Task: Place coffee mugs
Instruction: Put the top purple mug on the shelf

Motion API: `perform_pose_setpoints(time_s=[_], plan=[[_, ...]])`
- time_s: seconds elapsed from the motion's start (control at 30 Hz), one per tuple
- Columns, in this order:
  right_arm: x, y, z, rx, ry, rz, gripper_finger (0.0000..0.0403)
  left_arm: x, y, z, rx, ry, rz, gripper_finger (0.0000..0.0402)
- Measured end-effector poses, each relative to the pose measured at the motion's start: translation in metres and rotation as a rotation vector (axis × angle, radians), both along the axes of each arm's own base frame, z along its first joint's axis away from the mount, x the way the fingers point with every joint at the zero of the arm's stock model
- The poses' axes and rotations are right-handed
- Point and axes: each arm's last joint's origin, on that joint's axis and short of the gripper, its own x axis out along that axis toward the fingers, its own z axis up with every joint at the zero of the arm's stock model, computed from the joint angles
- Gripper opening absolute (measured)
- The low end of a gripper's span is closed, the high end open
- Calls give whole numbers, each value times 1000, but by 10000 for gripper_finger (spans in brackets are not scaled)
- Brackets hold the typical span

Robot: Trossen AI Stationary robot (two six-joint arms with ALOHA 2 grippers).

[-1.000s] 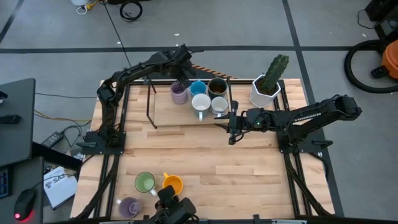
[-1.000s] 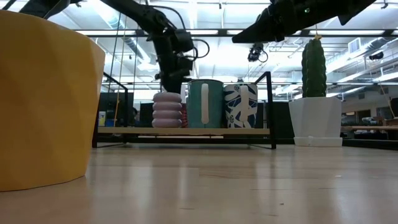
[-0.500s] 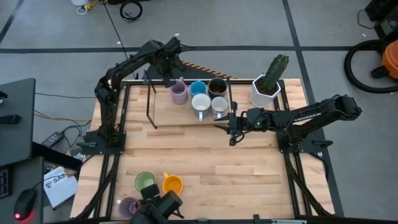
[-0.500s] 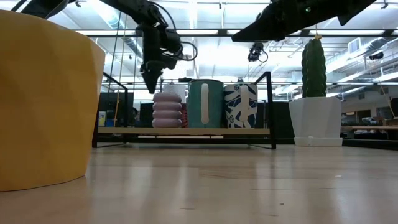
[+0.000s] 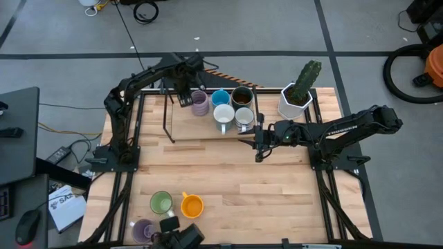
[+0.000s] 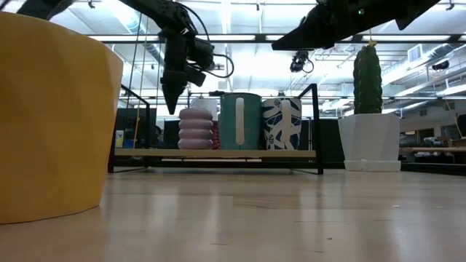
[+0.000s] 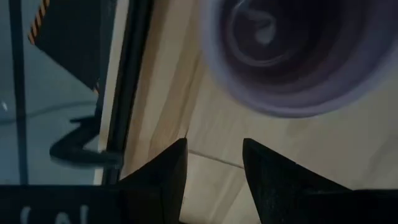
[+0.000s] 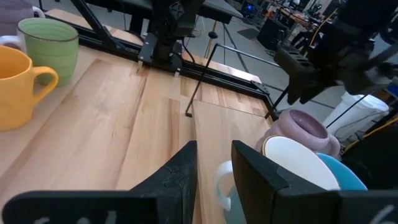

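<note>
Five mugs stand on their bases on a low shelf at the table's far side: purple, blue, dark brown, white and patterned white. Green, orange and a second purple mug stand near the near edge. My left gripper hangs open, pointing down, just left of the shelf's purple mug, clear of it. My right gripper hovers open near the shelf's right end, holding nothing.
The black-framed shelf has free room on its left half. A white angular pot with a cactus stands at the far right. The orange mug fills the low view's left side. Bare wood lies between shelf and near mugs.
My left gripper has drawn away from the top of the shelf's purple mug, moving toward the table's left. The purple mug stays in place on the shelf. My right arm has kept still.
</note>
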Motion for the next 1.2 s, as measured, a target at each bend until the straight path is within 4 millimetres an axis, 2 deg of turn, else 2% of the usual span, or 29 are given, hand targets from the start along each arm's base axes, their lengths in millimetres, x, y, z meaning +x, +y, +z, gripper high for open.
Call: perform_pose_setpoints(time_s=[0.17, 0.37, 0.83, 1.2], plan=[[0, 0, 0, 2, -5, -1, 105, 3, -14, -5, -7, 35, -110, 162], [0, 0, 0, 4, -6, -1, 105, 7, -16, -17, -5, 32, -180, 162], [0, 0, 0, 6, -5, -1, 105, 16, -19, -17, -12, -48, -257, 162], [0, 0, 0, 6, -5, -1, 105, 24, -27, -17, 6, -43, -294, 162]])
